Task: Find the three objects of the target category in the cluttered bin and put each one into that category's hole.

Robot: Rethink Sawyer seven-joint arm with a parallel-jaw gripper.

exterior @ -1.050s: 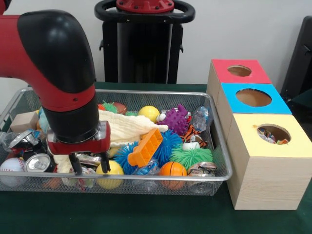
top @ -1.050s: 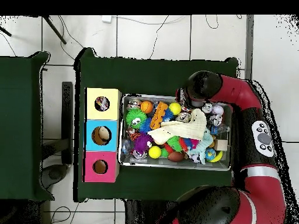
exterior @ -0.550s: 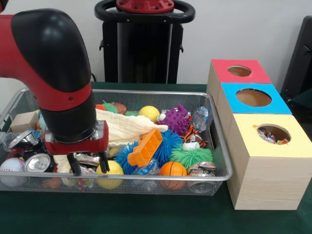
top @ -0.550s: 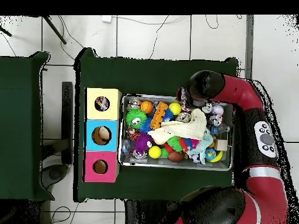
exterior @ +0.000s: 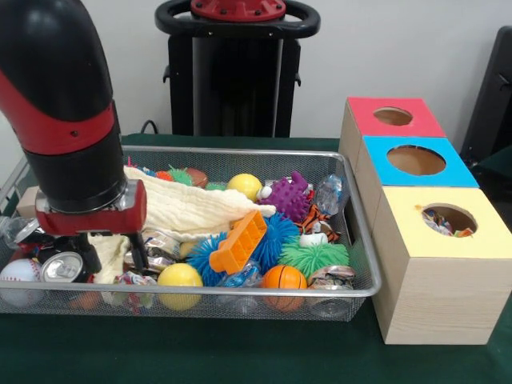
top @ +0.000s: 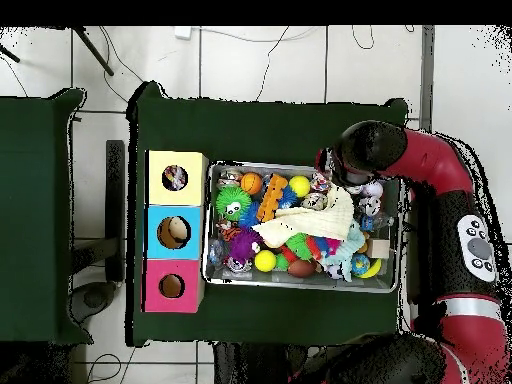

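Crushed cans [exterior: 62, 266] lie at the left end of the wire bin [exterior: 356, 200], directly left of and just below the gripper [exterior: 112, 258]. The gripper hangs inside the bin beside the cream cloth [exterior: 188, 210]; its dark fingers are open under the red wrist. Right of the gripper, still in the bin: a yellow ball [exterior: 179, 276], an orange block [exterior: 238, 242], a small basketball [exterior: 284, 278]. Right of the bin stand the yellow box [exterior: 448, 264], blue box [exterior: 416, 164] and red box [exterior: 392, 118].
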